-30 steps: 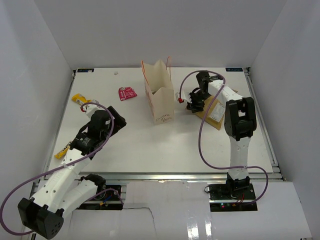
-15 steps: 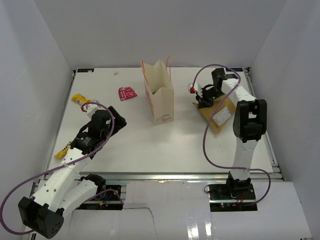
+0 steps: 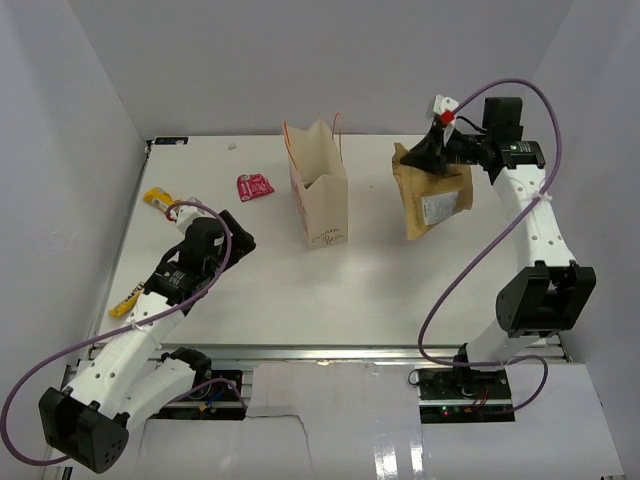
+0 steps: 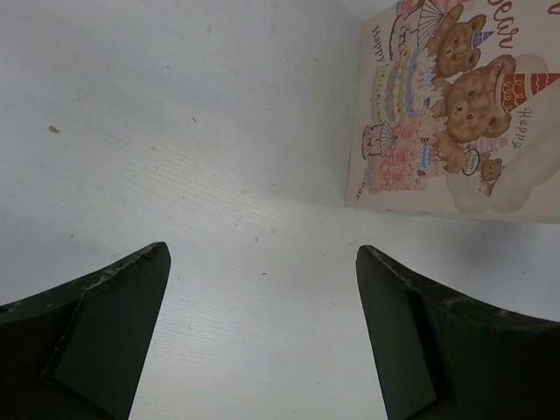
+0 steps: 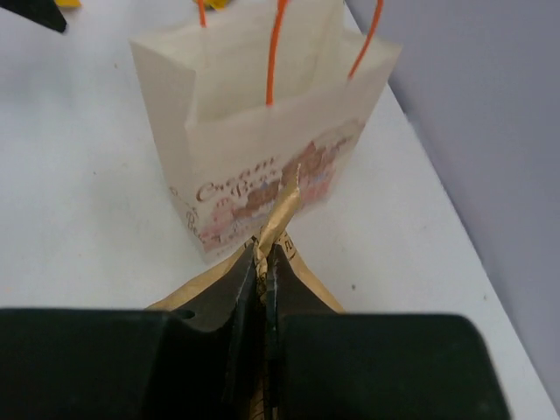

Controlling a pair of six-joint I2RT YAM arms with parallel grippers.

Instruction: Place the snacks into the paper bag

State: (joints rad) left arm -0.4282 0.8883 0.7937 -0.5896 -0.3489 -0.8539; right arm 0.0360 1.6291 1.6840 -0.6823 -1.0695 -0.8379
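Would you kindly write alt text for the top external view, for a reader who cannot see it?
The right gripper pinches the top of the brown-gold pouch, right of the upright paper bag. The left gripper sits low at left, near a red wrapper and a yellow wrapper.

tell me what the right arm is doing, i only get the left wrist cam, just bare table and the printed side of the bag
observer: the right arm has its jaws shut on the top edge of the brown pouch, out to the right of the paper bag and not touching it.
operator: is the bag ready to take it
observer: it stands upright with its mouth open and the cord handles up.
operator: anything left for me to grab
observer: a red packet lies on the table to the left of the bag.
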